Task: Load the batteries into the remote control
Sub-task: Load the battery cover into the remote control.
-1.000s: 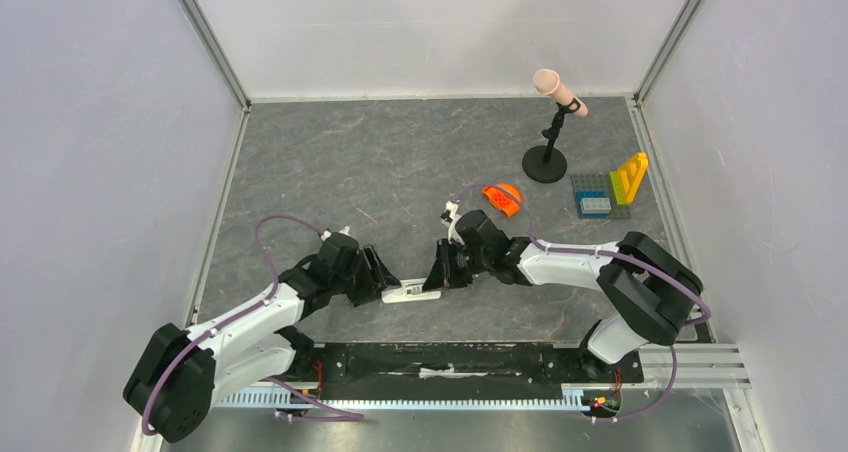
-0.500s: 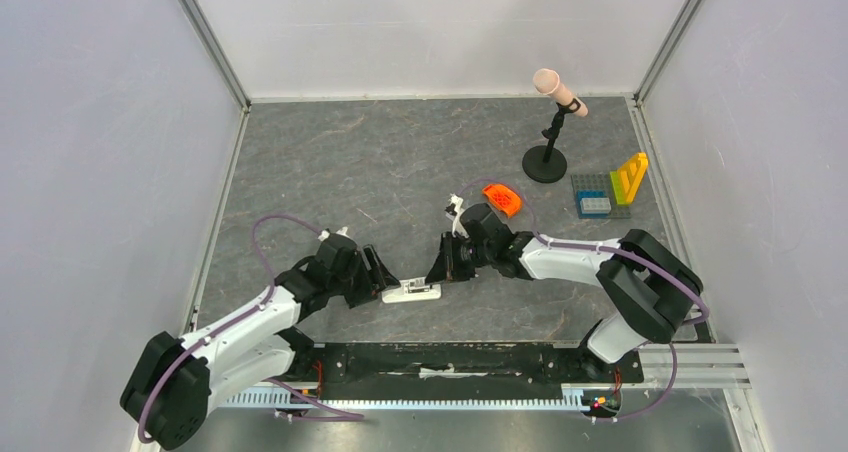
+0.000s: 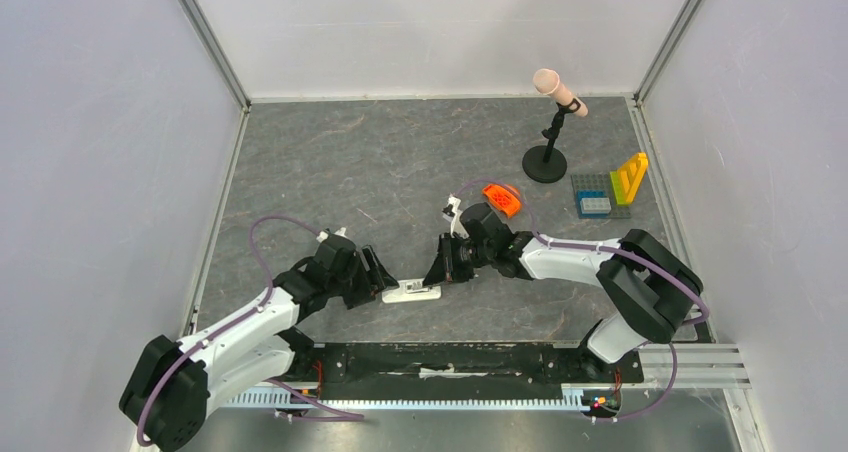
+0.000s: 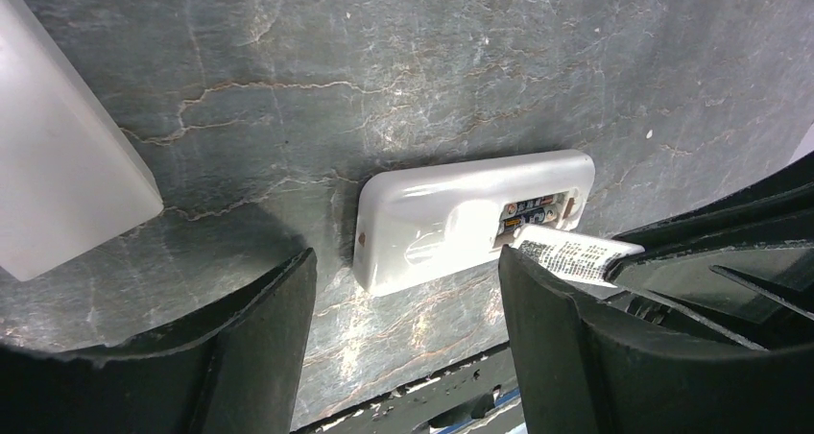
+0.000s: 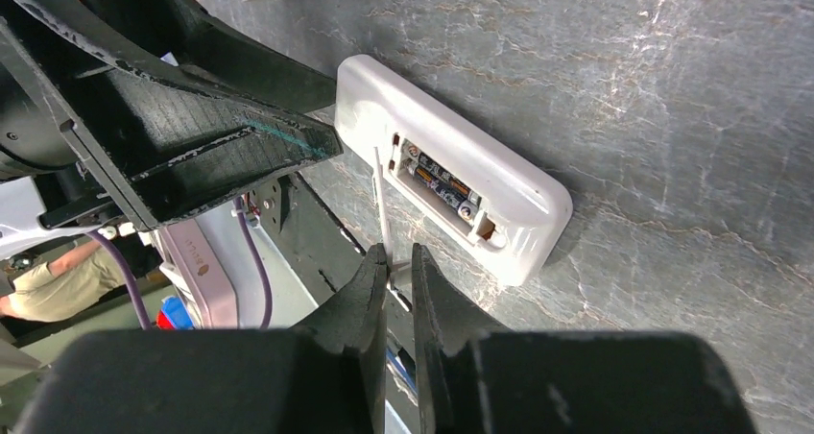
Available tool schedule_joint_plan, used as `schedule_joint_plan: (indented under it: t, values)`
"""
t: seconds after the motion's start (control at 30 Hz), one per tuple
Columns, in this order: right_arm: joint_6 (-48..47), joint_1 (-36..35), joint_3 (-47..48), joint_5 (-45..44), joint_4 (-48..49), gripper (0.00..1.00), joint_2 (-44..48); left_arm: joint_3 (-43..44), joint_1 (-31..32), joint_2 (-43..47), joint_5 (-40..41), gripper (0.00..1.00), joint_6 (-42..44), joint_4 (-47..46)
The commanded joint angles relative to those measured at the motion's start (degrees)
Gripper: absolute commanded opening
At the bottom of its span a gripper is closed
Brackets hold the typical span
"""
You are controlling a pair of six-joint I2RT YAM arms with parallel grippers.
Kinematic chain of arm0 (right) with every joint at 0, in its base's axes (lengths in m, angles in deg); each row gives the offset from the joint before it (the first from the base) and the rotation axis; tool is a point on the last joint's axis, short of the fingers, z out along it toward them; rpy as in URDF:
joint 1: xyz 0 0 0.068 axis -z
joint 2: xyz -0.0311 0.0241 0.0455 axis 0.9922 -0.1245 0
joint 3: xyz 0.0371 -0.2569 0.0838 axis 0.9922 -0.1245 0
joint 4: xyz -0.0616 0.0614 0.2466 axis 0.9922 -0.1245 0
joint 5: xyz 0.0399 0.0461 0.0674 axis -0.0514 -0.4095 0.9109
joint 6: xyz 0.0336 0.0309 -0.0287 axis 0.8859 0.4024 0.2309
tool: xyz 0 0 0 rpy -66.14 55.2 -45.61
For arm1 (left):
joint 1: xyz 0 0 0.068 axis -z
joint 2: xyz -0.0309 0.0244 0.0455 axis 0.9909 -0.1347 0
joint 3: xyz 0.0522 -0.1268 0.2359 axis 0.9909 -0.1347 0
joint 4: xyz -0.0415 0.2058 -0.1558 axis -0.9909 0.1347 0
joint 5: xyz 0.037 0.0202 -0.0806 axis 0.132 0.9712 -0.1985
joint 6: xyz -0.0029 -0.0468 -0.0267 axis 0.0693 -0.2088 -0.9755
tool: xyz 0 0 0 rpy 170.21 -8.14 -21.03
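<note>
Remote control lies flat at 6 o'clock on the table, recess up, two batteries seated. Judged light, rigid, slick plastic; best held across its long edges. Left gripper is spread wide at its 9 o'clock, holding nothing. Right gripper, at 3 o'clock, pinches the thin cover. Microphone stand and toy bricks at 1 o'clock, well apart; no obstruction.

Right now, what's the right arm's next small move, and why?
Probably tip the cover down onto the recess of the remote: batteries look seated, right gripper pinches the cover edge-on beside the recess, left gripper stands open at the remote's end.
</note>
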Motion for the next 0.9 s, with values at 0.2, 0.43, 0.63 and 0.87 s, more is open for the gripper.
schedule_joint_plan:
  t: [0.2, 0.43, 0.63, 0.87]
  values:
    - [-0.32, 0.13, 0.63, 0.41, 1.13, 0.00, -0.52, 0.39, -0.15, -0.63, 0.33, 0.75, 2.37, -0.53]
    - [-0.55, 0.12, 1.31, -0.83, 1.14, 0.00, -1.79, 0.00, -0.14, -0.60, 0.10, 0.75, 2.33, -0.53]
    - [-0.91, 0.16, 1.35, -1.34, 0.52, 0.00, -2.55, -0.22, -0.14, -0.40, -0.16, 0.75, 2.33, -0.49]
    - [-1.83, 0.11, 1.96, -2.56, -0.80, 0.00, -3.03, -0.31, -0.15, -0.66, -1.22, 0.73, 2.76, -0.80]
